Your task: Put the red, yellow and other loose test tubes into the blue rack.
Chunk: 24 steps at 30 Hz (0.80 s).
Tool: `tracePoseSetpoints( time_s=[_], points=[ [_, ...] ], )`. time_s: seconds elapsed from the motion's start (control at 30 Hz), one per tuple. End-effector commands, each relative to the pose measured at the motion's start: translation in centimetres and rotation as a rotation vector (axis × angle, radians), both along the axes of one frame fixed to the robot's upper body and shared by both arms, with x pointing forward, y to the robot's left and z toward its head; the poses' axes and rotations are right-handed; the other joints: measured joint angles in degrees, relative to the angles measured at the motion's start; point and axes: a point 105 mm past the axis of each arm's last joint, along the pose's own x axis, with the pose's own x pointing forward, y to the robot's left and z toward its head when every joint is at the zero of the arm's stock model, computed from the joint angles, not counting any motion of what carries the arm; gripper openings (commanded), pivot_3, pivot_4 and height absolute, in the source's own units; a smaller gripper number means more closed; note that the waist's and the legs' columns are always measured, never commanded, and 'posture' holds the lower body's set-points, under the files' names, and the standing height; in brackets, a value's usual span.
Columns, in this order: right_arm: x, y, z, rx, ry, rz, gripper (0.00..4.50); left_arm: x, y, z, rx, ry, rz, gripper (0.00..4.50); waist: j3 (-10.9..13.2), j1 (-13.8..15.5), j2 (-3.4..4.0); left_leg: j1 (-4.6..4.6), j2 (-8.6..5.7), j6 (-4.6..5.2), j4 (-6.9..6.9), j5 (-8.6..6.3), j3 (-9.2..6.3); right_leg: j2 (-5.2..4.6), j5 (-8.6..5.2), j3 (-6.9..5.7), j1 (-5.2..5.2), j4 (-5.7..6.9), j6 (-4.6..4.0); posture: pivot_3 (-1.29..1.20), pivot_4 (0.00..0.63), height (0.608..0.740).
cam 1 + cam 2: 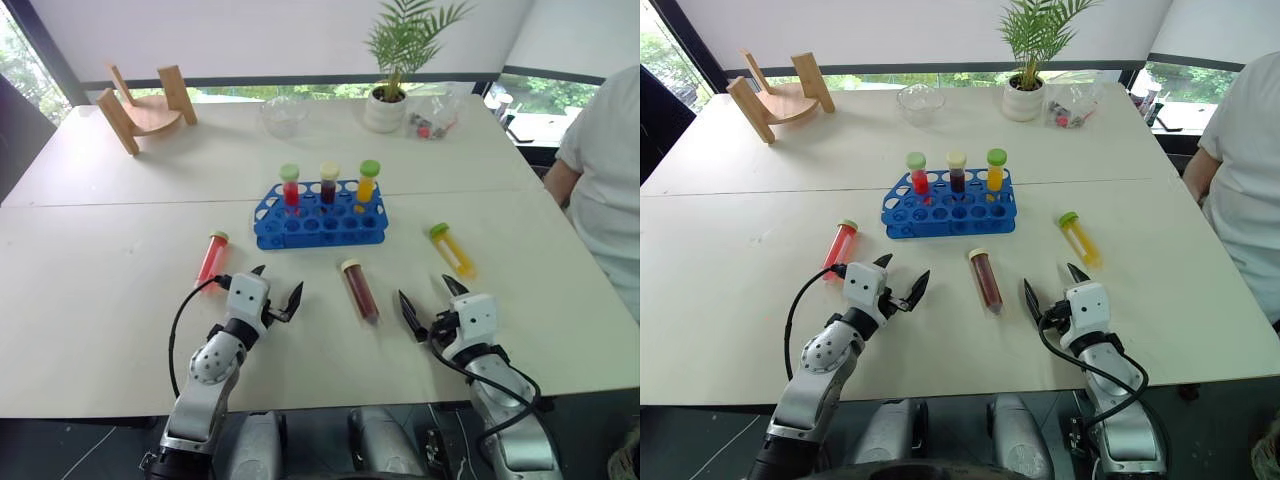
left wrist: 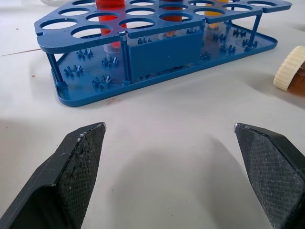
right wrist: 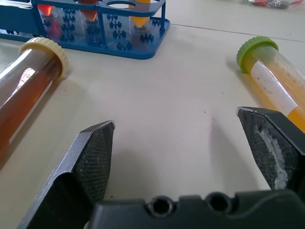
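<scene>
I've got three tubes seated in the blue rack (image 1: 320, 214) mid-frame, three left on the bench: red tube (image 1: 211, 258) left, brown tube (image 1: 359, 289) centre, yellow tube (image 1: 452, 248) right; left gripper (image 1: 275, 290) and right gripper (image 1: 428, 304) jaws wide open, empty.

Two white tables (image 1: 90, 290) pushed together, seam running across behind the near one. At the far left corner, a wooden stand (image 1: 148, 106) of slats and a round plate. Along the far edge, a clear glass bowl (image 1: 283, 114), a potted palm (image 1: 392, 60) in a white pot, a clear bag (image 1: 435, 112) of small items. Beyond, windows (image 1: 300, 90) with daylight and greenery under a white wall. At the right edge, a person in a white shirt (image 1: 605, 180).
</scene>
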Motion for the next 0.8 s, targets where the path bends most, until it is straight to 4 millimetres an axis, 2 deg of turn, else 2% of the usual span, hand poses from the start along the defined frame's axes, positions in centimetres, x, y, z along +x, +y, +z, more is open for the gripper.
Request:
tracePoseSetpoints(
  time_s=[0.03, 0.8],
  points=[
    [0.20, 0.10, 0.77, 0.004, -0.030, 0.007, 4.50, -0.10, -0.14, -0.31, -0.013, 0.019, -0.007, 4.45, 0.00, 0.00, 0.00, 0.00, 0.00, 0.00, 0.00, 0.00, 0.00, 0.00, 0.00, 0.00, 0.00, 0.00, 0.00, 0.00, 0.150, 0.740],
    [0.51, -0.42, 1.28, -0.009, -0.034, 0.009, 4.50, -0.01, -0.48, -0.20, -0.025, 0.021, -0.029, 4.45, 0.00, 0.06, 0.00, 0.00, 0.00, 0.00, 0.00, 0.00, 0.00, 0.00, 0.00, 0.01, 0.00, 0.00, 0.00, 0.00, 0.150, 0.740]
  ],
)
